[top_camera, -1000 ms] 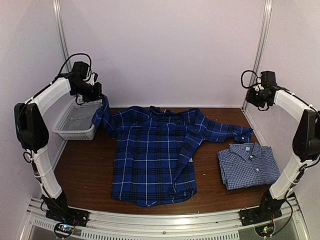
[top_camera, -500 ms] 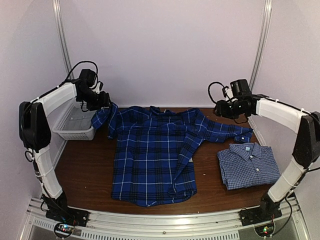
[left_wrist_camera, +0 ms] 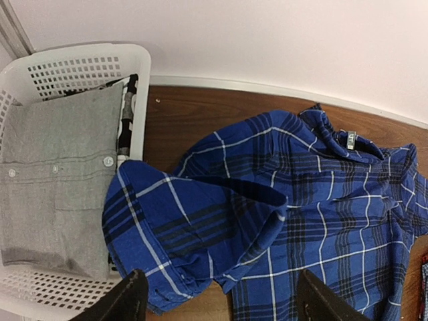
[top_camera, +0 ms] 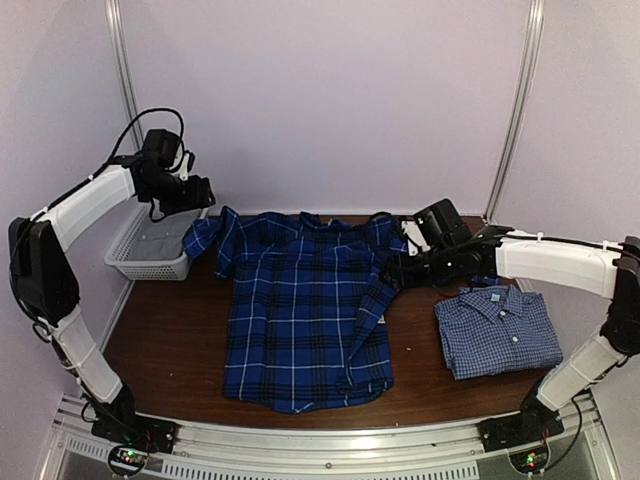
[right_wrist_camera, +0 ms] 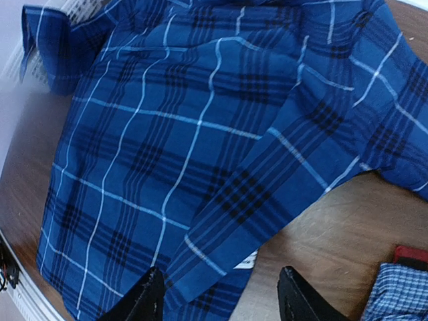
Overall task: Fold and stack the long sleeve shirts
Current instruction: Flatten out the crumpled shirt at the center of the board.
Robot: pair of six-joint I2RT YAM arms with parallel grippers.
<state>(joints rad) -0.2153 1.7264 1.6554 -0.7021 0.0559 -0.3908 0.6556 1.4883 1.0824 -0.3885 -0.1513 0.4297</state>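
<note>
While both my grippers hang empty, my colleague on the line asks, "What can go wrong from here?"

"Two things," I say. "The plaid shirt (top_camera: 305, 320) lies spread in the middle of the table (top_camera: 170, 340), collar to the back. Its basket-side sleeve (left_wrist_camera: 194, 241) is bunched over itself, and the end touches the basket (left_wrist_camera: 80, 67). If I pinch carelessly there, I judge I could drag the basket along. The folded-over right side lies over the shirt's body, so a deep bite would likely take two layers and spoil the fold."

"And the check shirt (top_camera: 497, 332)?"

"Folded, at the right of the table, just apart from the plaid one. My right forearm passes close by its collar, so a low sweep could rumple it."

"How do the arms stand?"

"Left arm is raised, elbow out. The left gripper (left_wrist_camera: 217, 301) is high beside the basket, looking down on the bunched sleeve, fingers wide apart with nothing between them. Right arm is stretched low across the table. The right gripper (right_wrist_camera: 221, 294) is over the shirt's folded-over right side, jaws spread. The tips do not touch the cloth."
</note>
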